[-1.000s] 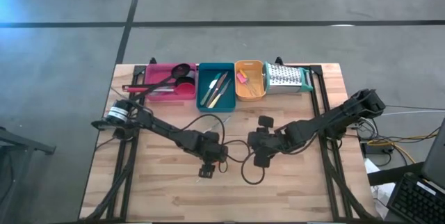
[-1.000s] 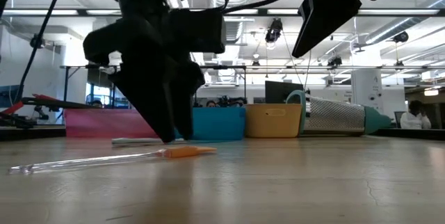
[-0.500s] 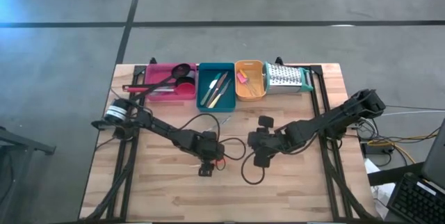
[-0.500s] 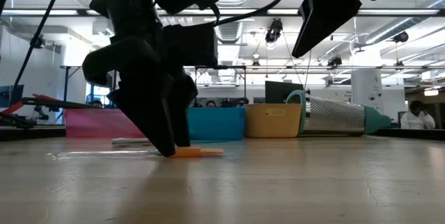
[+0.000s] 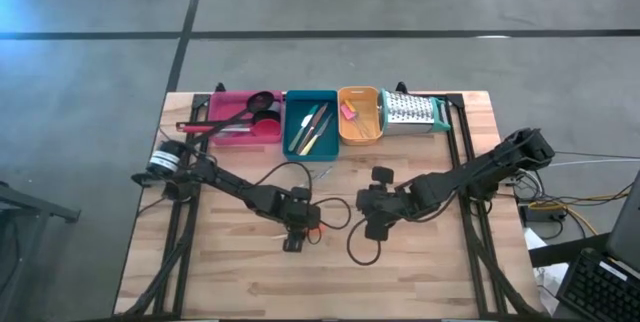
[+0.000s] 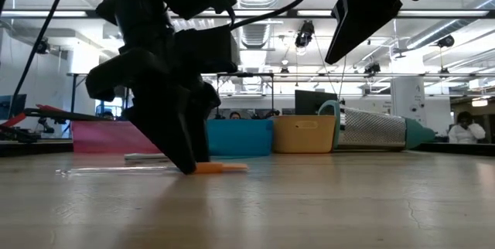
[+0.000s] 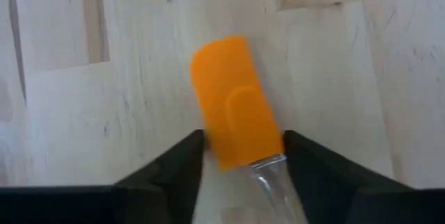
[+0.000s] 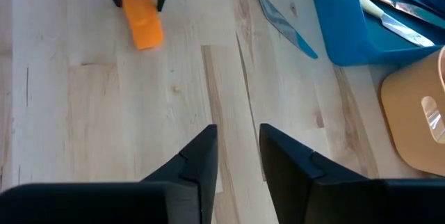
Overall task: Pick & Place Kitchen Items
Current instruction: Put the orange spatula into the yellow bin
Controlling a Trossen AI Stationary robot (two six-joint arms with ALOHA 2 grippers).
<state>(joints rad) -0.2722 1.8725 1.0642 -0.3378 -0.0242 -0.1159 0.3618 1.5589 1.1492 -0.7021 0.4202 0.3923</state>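
The orange spatula [image 7: 236, 102] lies flat on the worktop [image 5: 430, 262] near its middle, its clear handle [image 6: 116, 170] running along the wood. The left gripper [image 7: 243, 156] is down at the worktop with its fingers [image 7: 177, 161] on either side of the spatula where the orange head meets the handle. The head's edges lie between both fingers, which are still closing on it.

The right gripper [image 8: 236, 151] hangs just beside it toward the right edge, above the wood, its fingers slightly apart and holding nothing.

A thin blue-tipped knife [image 8: 278, 19] lies on the worktop between the spatula and the teal tray [image 5: 311, 122], close to that tray's near wall.

Along the far edge stand three trays in a row. The pink tray [image 5: 228, 132] holds a black ladle [image 5: 255, 102] and a red spoon [image 5: 267, 118]. The teal tray holds several thin knives [image 5: 312, 127]. The orange tray [image 5: 360, 134] holds a small pink piece [image 5: 348, 111]. A metal grater [image 5: 412, 112] lies just beside the orange tray, toward the far right corner.
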